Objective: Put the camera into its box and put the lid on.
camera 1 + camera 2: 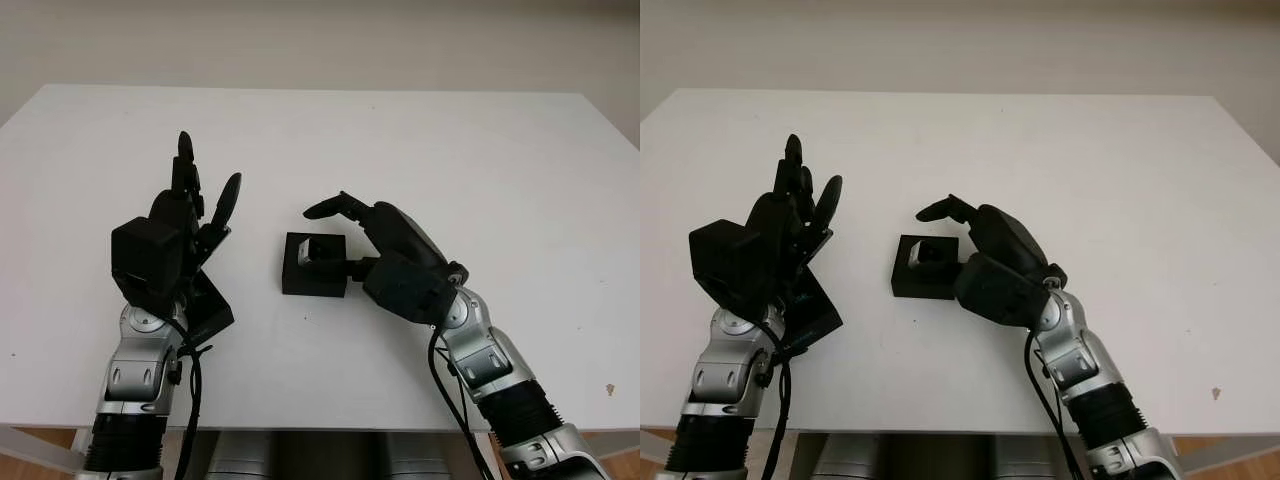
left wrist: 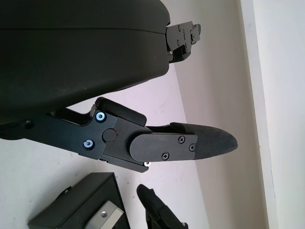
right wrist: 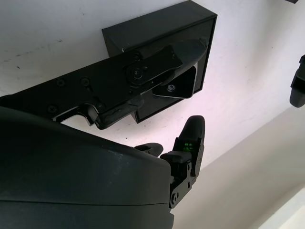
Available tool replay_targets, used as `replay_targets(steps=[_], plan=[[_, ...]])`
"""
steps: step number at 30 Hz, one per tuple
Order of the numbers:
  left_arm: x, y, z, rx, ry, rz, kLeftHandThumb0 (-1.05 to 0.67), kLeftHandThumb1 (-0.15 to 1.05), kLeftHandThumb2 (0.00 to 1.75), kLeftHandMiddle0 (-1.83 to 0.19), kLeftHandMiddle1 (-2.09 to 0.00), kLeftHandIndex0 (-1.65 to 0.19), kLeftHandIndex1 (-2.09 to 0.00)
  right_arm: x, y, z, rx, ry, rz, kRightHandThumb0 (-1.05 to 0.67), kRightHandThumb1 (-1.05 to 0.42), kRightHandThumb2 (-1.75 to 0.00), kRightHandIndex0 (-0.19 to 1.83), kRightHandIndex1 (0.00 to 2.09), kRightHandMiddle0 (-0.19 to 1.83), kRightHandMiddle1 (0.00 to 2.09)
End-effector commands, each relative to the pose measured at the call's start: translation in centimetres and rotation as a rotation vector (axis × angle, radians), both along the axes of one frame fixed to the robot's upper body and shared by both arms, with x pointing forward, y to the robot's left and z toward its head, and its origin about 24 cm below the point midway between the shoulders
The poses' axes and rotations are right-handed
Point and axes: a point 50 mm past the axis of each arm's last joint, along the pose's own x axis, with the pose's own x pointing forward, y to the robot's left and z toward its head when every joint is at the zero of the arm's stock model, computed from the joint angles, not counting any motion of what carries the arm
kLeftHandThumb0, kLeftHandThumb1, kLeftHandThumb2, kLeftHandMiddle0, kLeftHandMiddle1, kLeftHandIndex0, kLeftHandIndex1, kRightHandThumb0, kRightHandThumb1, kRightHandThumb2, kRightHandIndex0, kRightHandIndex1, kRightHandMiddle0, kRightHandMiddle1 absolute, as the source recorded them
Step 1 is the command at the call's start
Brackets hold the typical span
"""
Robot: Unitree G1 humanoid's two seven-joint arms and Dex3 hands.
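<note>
White tabletop (image 1: 420,140) carried a black box (image 1: 316,265) near its middle, with the camera (image 1: 322,251) inside. Right hand (image 1: 375,240) hovered over the box, released. Left hand (image 1: 185,225) was raised beside it, released.

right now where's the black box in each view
Left eye: black box, table centre, beside the right hand.
Right eye: box, centre-left.
Left wrist: corner at the lower edge.
Right wrist: upper middle, behind a finger.
Shared landmark: the right hand.
</note>
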Motion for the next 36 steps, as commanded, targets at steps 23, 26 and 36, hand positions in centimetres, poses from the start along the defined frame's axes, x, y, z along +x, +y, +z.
replay_targets(steps=[23,26,36], plan=[[-0.1,0.1,0.1,0.023,0.005,0.009,-0.73,1.05,0.41,0.19,-0.01,0.19,0.00,0.4,0.0,-0.6,0.014,-0.038,-0.008,-0.52,-0.90,-0.05,0.41,0.12,0.44,1.07],[0.0,0.1,0.1,0.016,0.004,0.008,-0.73,1.05,0.41,0.19,0.00,0.19,0.00,0.4,0.0,-0.7,0.003,-0.035,0.000,-0.52,-0.90,-0.05,0.42,0.12,0.43,1.08],[-0.1,0.0,0.1,0.022,0.002,0.012,-0.74,1.05,0.40,0.19,-0.02,0.19,0.00,0.0,0.2,-1.1,-0.021,-0.026,0.026,-0.49,-0.89,-0.05,0.43,0.12,0.44,1.09]])
